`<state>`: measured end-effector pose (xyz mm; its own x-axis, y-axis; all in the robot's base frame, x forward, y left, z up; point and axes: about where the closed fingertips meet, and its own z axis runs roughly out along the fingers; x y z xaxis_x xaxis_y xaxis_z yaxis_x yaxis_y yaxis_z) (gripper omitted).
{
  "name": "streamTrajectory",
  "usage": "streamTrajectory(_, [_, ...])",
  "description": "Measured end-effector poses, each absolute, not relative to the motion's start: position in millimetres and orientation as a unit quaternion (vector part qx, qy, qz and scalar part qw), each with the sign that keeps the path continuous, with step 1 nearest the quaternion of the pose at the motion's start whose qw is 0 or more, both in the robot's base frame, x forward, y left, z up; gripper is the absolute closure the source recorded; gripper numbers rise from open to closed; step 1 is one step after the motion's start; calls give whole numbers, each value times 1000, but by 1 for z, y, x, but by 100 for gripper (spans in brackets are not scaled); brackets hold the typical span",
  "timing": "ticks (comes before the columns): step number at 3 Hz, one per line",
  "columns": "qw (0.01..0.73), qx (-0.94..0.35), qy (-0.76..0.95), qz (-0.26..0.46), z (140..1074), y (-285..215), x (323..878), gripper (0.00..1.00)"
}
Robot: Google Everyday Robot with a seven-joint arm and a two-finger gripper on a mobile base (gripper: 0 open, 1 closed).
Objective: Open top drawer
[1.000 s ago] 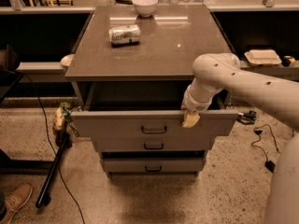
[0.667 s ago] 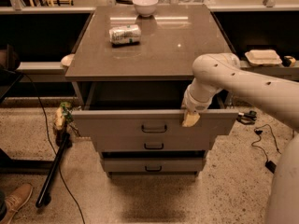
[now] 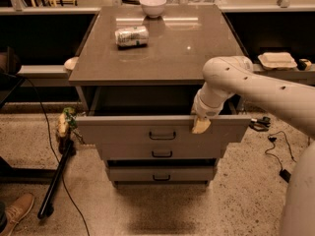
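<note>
Claw [image 3: 200,124] on the upper front edge of top drawer [image 3: 118,132], right of centre | grip: cannot tell | drawer already out from under surface [image 3: 162,53], long axis left-right | handle [image 3: 162,135] left of claw

The arm [image 3: 256,90] is smooth cream-white tubing with rounded joints and a row of small dark dots, perhaps screws. Its pale tan gripper [image 3: 201,125] sits at the top drawer [image 3: 123,130] rim. A curved white body [image 3: 300,195] fills the right corner.

Speckled terrazzo floor [image 3: 236,205], dim warm light
</note>
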<state>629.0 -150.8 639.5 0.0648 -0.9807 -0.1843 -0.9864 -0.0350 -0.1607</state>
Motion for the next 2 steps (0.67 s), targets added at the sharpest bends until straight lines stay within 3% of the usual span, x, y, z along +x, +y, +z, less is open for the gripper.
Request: streamTrajectory(2, [107,-727,678,39,630,-155,606,12])
